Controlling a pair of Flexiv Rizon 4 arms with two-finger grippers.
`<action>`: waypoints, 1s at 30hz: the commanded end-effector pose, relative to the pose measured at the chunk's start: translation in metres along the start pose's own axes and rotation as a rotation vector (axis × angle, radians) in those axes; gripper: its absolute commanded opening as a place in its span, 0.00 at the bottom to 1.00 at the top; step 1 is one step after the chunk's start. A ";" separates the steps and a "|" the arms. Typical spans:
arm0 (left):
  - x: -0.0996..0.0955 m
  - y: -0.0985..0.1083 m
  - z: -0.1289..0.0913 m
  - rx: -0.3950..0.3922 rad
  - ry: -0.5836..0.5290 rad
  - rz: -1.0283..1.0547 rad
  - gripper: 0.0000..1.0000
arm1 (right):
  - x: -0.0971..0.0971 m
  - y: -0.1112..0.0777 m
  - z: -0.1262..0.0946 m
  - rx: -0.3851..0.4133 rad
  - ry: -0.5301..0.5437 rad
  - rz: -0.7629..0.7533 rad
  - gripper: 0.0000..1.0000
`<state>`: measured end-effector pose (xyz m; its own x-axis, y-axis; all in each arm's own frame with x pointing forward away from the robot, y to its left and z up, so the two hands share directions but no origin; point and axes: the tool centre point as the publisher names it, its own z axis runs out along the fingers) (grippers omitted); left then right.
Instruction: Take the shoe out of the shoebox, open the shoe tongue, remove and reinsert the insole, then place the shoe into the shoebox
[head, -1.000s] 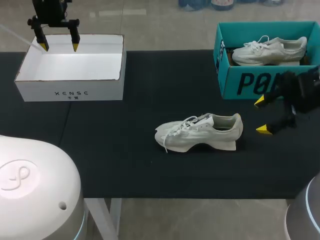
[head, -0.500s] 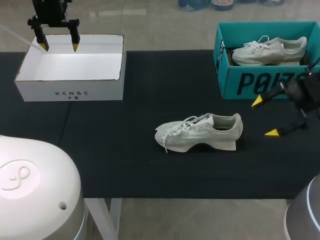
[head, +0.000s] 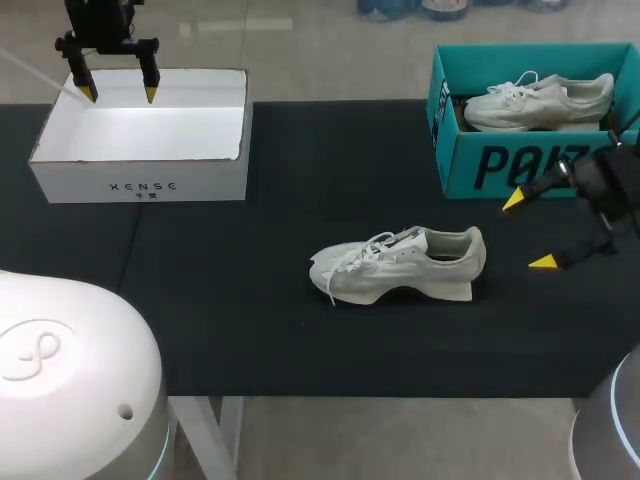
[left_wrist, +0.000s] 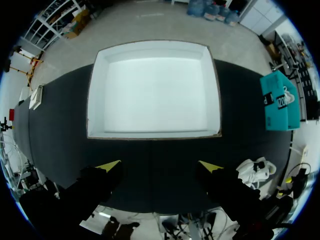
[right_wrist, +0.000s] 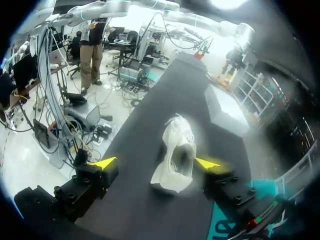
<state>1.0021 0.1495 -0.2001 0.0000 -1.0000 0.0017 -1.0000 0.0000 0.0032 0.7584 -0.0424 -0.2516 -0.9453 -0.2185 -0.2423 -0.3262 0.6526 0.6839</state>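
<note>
One white lace-up sneaker (head: 400, 263) lies upright mid-table on black cloth (head: 250, 300). Right gripper (head: 528, 231), near its heel: fingers wide apart, empty. Teal cardboard shoebox (head: 480, 165) behind holds a second white sneaker (head: 540, 100). Left gripper (head: 119, 95), over open white box (head: 140, 185): fingers apart, empty.

Left claw (head: 119, 94): matte black, two fingers with yellow wedge tips. Right claw (head: 529, 231) alike, its black blocks studded with round screw heads. Rounded white shell (head: 70, 370), embossed logo, pale blue seam; probably an arm base.
</note>
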 end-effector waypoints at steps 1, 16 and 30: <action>0.000 0.001 0.000 0.000 -0.001 0.000 1.00 | 0.000 -0.011 0.008 -0.044 -0.021 0.030 1.00; 0.000 0.001 0.000 0.000 -0.001 0.000 1.00 | -0.014 -0.089 0.020 -0.177 -0.095 0.223 1.00; 0.000 0.001 0.000 0.000 -0.001 0.000 1.00 | -0.008 -0.116 0.053 -0.250 -0.075 0.264 1.00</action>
<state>1.0021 0.1495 -0.2001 0.0001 -1.0000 0.0017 -1.0000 -0.0001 0.0033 0.8005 -0.0829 -0.3568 -0.9970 -0.0068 -0.0771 -0.0706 0.4886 0.8696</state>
